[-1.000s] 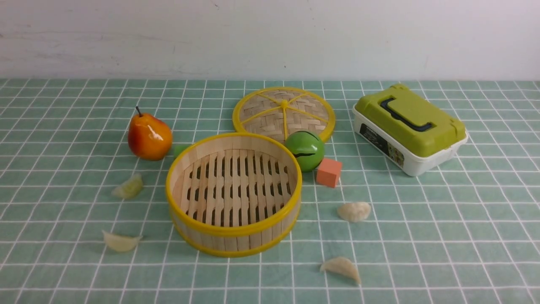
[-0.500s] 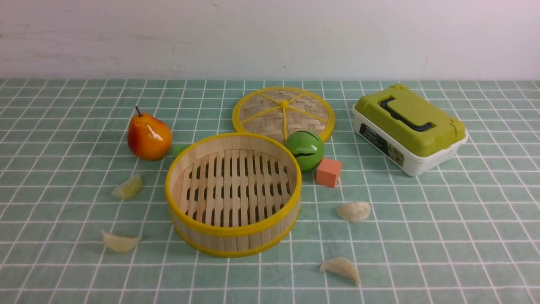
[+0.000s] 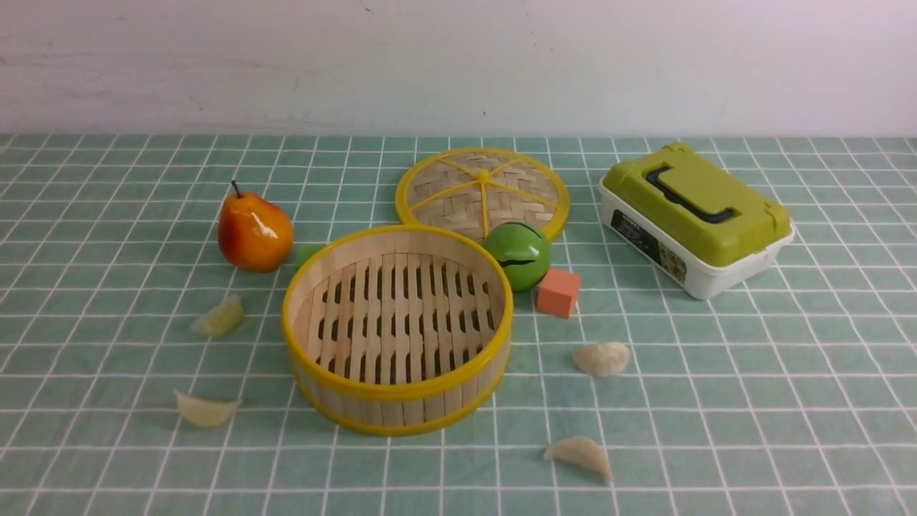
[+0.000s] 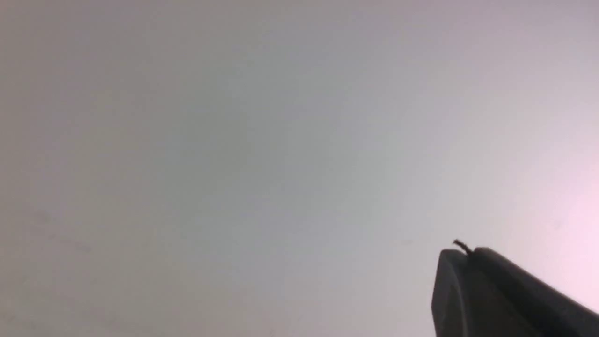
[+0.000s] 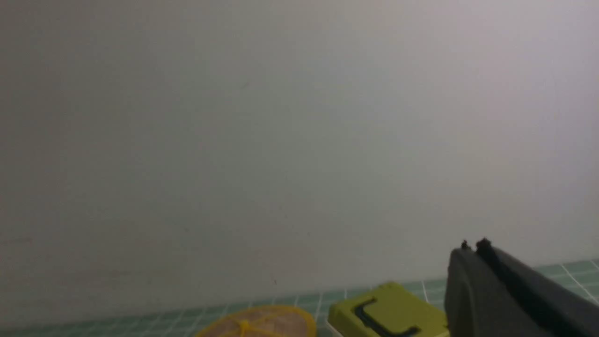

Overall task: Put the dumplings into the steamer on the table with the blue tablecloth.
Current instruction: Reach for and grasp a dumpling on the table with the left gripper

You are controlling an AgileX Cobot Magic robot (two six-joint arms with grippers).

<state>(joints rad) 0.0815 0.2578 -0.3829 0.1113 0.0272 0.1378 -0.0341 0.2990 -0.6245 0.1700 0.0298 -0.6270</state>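
The steamer [image 3: 401, 410] stands open near the middle of the worktop [image 3: 788, 401], which is covered by the blue tablecloth [image 3: 107, 215], while all four dumplings lie on the cloth outside it. To its left, one dumpling [image 3: 217, 317] lies in front of the pear [image 3: 254, 231] and a second dumpling [image 3: 206, 411] lies nearer the camera. To its right, a third dumpling [image 3: 602, 358] lies in front of the orange cube [image 3: 558, 292] and a fourth dumpling [image 3: 579, 454] lies closest to the camera. Behind the steamer the woven lid [image 3: 481, 188] lies flat, with a green ball [image 3: 519, 254] just beside both. A green-topped box [image 3: 695, 215] sits well to the right. The left fingers [image 4: 496, 290], seen against a bare wall, are pressed together and empty. The right fingers [image 5: 496, 290] are likewise closed on nothing, with box and lid beyond them.
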